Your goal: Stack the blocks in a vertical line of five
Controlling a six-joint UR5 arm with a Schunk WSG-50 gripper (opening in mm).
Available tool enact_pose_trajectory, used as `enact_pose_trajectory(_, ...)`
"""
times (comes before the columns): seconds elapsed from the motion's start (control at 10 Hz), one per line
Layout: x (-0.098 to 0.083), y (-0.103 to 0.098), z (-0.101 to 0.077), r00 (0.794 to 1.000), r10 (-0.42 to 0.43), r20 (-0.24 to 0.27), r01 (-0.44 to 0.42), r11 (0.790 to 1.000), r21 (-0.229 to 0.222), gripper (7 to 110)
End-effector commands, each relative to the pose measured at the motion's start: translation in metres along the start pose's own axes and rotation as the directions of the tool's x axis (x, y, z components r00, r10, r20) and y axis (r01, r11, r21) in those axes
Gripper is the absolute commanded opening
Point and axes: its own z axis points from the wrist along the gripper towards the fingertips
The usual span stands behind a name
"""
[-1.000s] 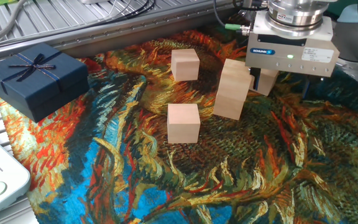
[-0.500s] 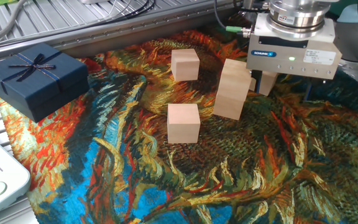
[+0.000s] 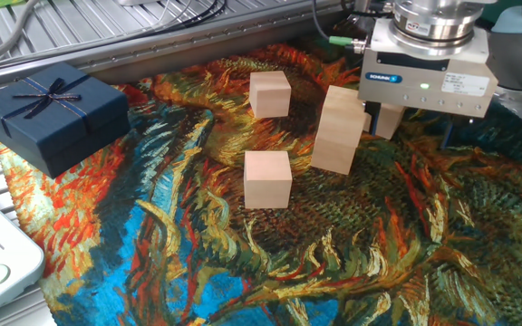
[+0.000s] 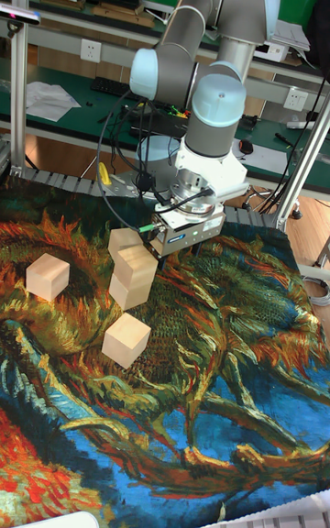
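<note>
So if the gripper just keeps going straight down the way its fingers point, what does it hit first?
The painted cloth. The block beside the two-block stack stands off to the side of the gripper, not under it.

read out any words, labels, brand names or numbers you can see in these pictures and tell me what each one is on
"SCHUNK": blue brand mark on the front of the gripper body, fixed view.
White sticker on the same body, right of the green light: print too small to read.
Blocks, navy gift box, painted cloth: no text visible.
Tall fixed view: nothing readable.
</note>
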Motion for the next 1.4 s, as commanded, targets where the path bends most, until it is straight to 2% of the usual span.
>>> enact_pose_trajectory(0.0, -0.005, 0.0004, -0.0034, 1.0, 0.02, 0.012, -0.02, 1.0, 0.01, 88)
enact_pose_trajectory(0.3, -0.0101, 0.0006, -0.0034, 0.999, 0.044, 0.032, -0.044, 0.999, 0.017, 88)
enact_pose_trajectory(0.5, -0.0077, -0.0065, -0.0034, 0.999, 0.043, 0.023, -0.044, 0.998, 0.047, 88)
enact_pose_trajectory(1.3, -0.0128, -0.0058, -0.001, 0.997, 0.059, 0.043, -0.061, 0.996, 0.063, 88)
